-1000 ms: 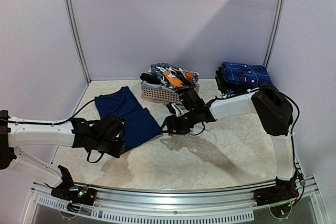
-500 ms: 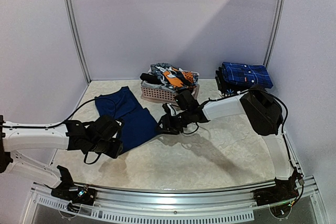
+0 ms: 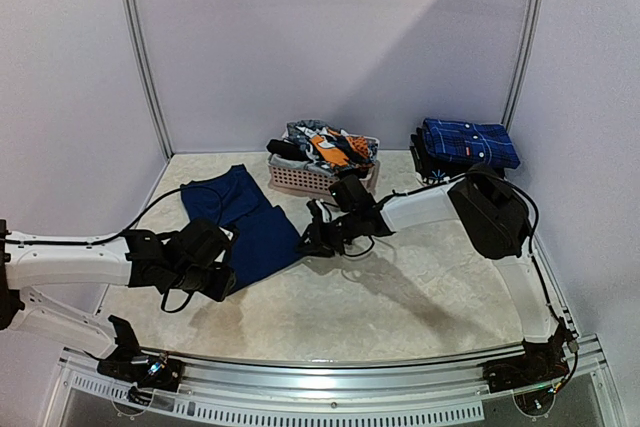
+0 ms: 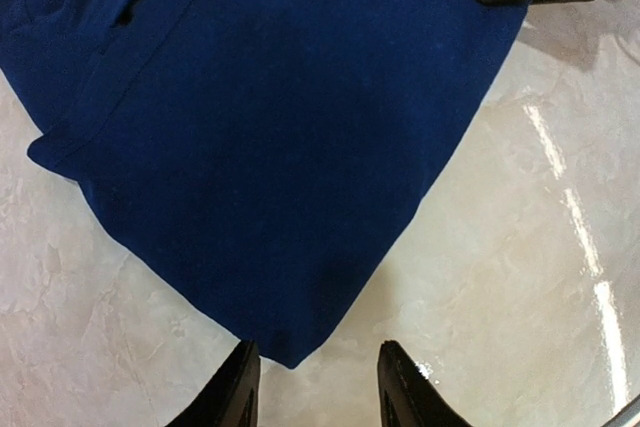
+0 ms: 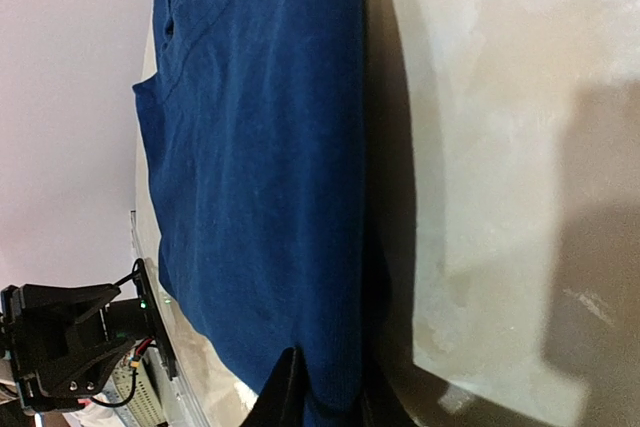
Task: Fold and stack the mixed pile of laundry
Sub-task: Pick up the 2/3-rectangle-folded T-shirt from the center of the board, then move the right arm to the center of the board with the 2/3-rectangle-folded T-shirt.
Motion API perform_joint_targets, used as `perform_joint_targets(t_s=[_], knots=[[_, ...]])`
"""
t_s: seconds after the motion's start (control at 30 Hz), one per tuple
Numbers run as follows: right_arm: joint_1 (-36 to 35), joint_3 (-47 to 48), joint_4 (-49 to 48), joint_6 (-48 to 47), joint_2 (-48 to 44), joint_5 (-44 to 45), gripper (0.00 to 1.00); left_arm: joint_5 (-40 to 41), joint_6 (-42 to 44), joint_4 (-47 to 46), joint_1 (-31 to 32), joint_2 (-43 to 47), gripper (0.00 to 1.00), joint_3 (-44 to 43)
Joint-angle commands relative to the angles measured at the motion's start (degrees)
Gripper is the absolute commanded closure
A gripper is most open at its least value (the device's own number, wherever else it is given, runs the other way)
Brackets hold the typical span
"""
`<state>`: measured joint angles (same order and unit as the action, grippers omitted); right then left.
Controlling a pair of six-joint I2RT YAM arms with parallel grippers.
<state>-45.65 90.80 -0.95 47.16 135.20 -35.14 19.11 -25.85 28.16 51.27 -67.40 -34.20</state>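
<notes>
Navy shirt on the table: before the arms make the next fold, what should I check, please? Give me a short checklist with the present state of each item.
1. Does the right gripper pinch the edge of the navy shirt? Ok, cloth sits between its fingers.
2. Does the left gripper hold the near corner? Not ok, its jaws are open and the corner only lies between them.
3. Are the two grippers apart? Ok, they are at different corners.
4. Is the shirt smooth? Not ok, the far end is creased.
5. Is the right grip firm enough to lift? Cannot tell.
</notes>
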Motion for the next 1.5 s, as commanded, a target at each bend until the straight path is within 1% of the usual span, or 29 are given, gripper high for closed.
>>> perform_joint_targets(t_s=[0.0,0.13,0.17,0.37,0.5,0.6,0.93,1.2,1.47], knots=[[0.2,0.7,0.2,-0.2,1.6,0.1,0.87,0.1,0.7,-1.0,1.0,0.8,0.59,0.8],[0.2,-0.1,-0.1,-0.4,1.5,0.0,0.99,-0.3,0.8,-0.9,1.1,0.6,0.59,0.7],[0.2,-0.5,-0.3,-0.4,1.3,0.0,1.0,-0.4,0.9,-0.9,1.1,0.5,0.59,0.7],[0.2,-3.4,-0.6,-1.6,-0.4,0.1,1.0,-0.9,1.3,-1.3,1.8,0.3,0.6,0.4],[0.3,-6.0,-0.8,-2.6,-1.9,0.2,1.0,-0.5,1.3,-0.6,3.5,-0.6,0.61,-0.9],[0.3,-8.3,-1.0,-3.6,-3.4,0.4,1.0,0.0,1.1,0.4,5.3,-1.9,0.61,-2.2],[0.8,-17.0,-0.7,-7.1,-8.6,0.2,1.0,5.4,-0.8,6.1,14.3,-8.4,0.61,-7.4],[1.1,-23.1,-0.5,-9.1,-12.5,1.0,1.0,6.3,-0.9,7.4,18.9,-9.9,0.6,-8.3],[1.6,-26.4,0.6,-10.8,-14.5,1.5,1.0,6.0,0.2,6.3,22.7,-12.7,0.6,-8.5]])
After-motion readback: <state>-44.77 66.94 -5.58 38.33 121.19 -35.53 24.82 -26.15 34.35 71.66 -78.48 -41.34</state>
